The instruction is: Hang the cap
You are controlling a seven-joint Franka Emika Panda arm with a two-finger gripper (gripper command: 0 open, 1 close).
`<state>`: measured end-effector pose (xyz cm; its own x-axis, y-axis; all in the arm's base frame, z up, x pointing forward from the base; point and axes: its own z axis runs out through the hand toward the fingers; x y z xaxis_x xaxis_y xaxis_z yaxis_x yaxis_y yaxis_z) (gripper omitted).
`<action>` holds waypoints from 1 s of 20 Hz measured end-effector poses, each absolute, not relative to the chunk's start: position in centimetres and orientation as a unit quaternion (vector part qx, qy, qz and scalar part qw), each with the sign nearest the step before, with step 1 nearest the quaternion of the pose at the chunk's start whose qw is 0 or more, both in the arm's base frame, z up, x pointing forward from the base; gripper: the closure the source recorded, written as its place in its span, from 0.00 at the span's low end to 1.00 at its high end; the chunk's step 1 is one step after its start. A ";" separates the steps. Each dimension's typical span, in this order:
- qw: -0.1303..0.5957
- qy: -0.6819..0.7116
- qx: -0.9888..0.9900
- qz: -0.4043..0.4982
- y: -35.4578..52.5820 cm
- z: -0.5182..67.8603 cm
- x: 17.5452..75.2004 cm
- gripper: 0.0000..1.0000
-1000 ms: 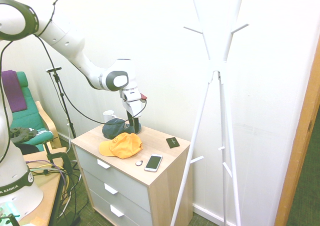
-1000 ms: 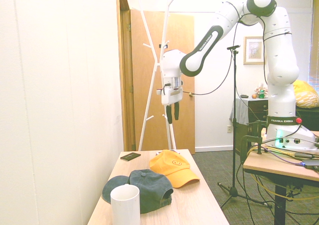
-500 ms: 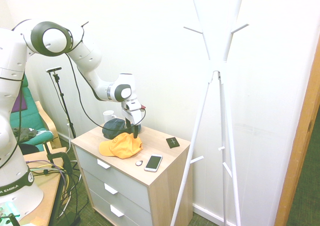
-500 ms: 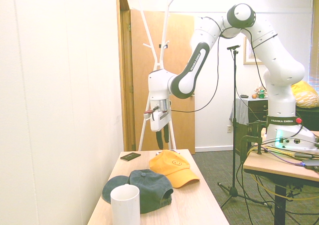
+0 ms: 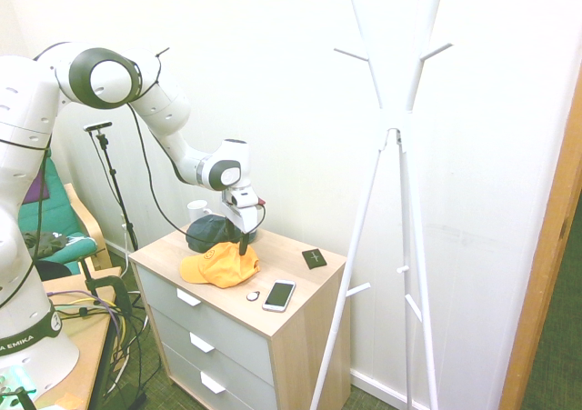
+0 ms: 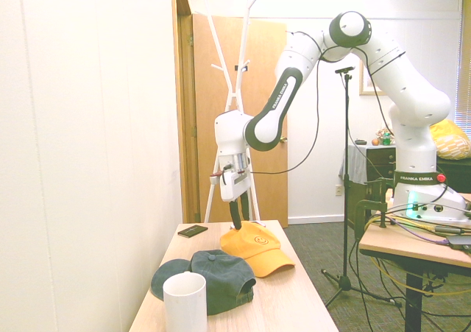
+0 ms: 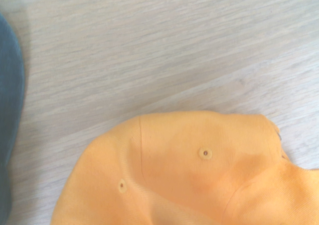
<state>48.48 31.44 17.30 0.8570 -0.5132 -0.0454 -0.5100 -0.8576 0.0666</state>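
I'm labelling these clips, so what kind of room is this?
Probably a home entryway or bedroom corner: a white coat stand by a wooden door, and a drawer chest holding caps.

White arm reaches out from its base, elbow raised high, forearm sloping down to the wrist. Hand (image 5: 244, 244) (image 6: 235, 219) points straight down, dark fingers spread apart, nothing between them.

Dresser (image 5: 300, 296), 2 caps (image 5: 221, 263), mug (image 6: 185, 302), phone (image 5: 279, 295)
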 end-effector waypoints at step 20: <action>0.031 -0.267 0.963 -0.033 31.1 16.9 48.2 1.00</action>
<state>48.22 31.07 16.89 0.8551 -0.5163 -0.0476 -0.5123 -0.8554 0.0768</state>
